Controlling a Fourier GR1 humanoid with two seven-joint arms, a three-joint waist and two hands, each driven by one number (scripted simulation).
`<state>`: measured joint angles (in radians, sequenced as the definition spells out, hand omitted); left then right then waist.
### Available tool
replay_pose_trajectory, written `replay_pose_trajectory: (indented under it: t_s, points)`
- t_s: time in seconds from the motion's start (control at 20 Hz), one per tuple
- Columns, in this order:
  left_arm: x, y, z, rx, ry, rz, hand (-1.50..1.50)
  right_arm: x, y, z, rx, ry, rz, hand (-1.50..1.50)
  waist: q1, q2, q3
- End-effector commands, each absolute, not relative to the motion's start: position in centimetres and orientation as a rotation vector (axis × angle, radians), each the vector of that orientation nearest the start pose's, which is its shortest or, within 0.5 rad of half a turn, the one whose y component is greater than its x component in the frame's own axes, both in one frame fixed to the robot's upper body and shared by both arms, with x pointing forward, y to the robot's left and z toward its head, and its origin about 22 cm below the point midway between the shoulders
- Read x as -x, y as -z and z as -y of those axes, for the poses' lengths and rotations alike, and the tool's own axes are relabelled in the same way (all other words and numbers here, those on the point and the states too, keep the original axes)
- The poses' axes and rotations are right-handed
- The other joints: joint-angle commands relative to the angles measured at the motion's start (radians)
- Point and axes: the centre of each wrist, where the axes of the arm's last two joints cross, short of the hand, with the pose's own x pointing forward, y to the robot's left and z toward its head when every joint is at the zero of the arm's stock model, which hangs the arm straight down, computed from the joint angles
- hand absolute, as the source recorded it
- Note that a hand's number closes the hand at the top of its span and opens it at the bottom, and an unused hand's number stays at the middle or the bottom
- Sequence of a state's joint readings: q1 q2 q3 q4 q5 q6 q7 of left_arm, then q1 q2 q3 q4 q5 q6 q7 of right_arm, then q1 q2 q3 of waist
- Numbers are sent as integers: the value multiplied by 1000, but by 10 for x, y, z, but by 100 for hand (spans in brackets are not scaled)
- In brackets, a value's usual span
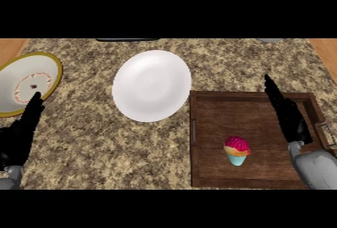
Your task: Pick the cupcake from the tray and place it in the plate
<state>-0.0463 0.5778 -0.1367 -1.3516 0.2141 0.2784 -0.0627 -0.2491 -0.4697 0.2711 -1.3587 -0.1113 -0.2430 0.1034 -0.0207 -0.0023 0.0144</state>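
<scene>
While the cupcake [237,150] stands upright on the floor of the wooden tray [217,116], just to the left of our right hand [284,111] and nearer its wrist than its fingertips, we have hold of nothing. The right hand's fingers are stretched straight, pointing away from us over the tray's right part, apart from the cupcake. Our left hand [23,129] rests open and empty at the far left edge, fingers up, beside a gold-rimmed plate [18,71].

We judge the step in hand to be the reach for the cupcake. To do it well, we should bring the right hand leftward and back toward us and lower it inside the tray's walls. Thumb and fingers should close on either side of the blue wrapper rather than on the pink frosting, so that the cake does not tip. The white plate [151,85] lies well to the left of the right hand, beyond the tray's left wall, on the counter [99,151]. The lift must clear that wall before we carry across.
</scene>
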Motion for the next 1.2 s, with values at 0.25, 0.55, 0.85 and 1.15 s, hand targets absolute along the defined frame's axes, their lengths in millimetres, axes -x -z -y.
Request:
replay_pose_trajectory:
  t_s: [0.25, 0.55, 0.85, 1.15]
  points:
    - [-269, -13, -298, -244, 189, 1594, 0, -301, 12, 183, -124, -87, 822, 150, 77, 37, -18]
    - [-253, 12, -299, -162, 148, 1518, 0, -304, -16, 133, 274, -249, 907, -150, 37, 2, -17]
    - [-243, 26, -299, -162, 134, 1516, 0, -284, -71, 147, 396, -365, 962, -150, 15, -2, -15]
    - [-253, 18, -310, -182, 131, 1515, 0, -293, -127, 164, 516, -473, 887, -150, 11, -2, -16]
